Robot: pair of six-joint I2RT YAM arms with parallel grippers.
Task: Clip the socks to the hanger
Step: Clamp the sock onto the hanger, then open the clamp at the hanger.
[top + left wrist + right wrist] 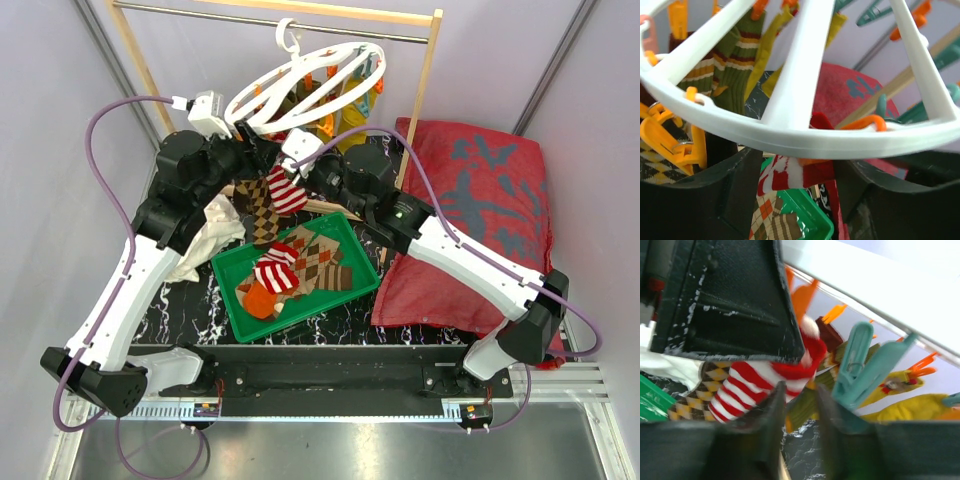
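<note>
The white hanger (pixel 310 75) hangs tilted from the rod, with several socks clipped along its far side. A red-and-white striped sock (pixel 287 192) and an argyle sock (pixel 260 212) hang from its near rim. My left gripper (pixel 243 133) is at that rim. In the left wrist view the hanger's rim (pixel 805 140) crosses in front, and my left gripper (pixel 800 167) stands open around an orange clip (pixel 812 161) that pinches the striped sock (pixel 785 175). My right gripper (pixel 801 407) is open a little beside the striped sock (pixel 752 382), with nothing between its fingers and a teal clip (pixel 855 365) close by.
A green tray (pixel 232 300) below holds more socks (pixel 300 270). White cloth (pixel 205 235) lies to its left and a big red cushion (pixel 480 220) to its right. The wooden rack frame (pixel 425 80) with its metal rod stands behind.
</note>
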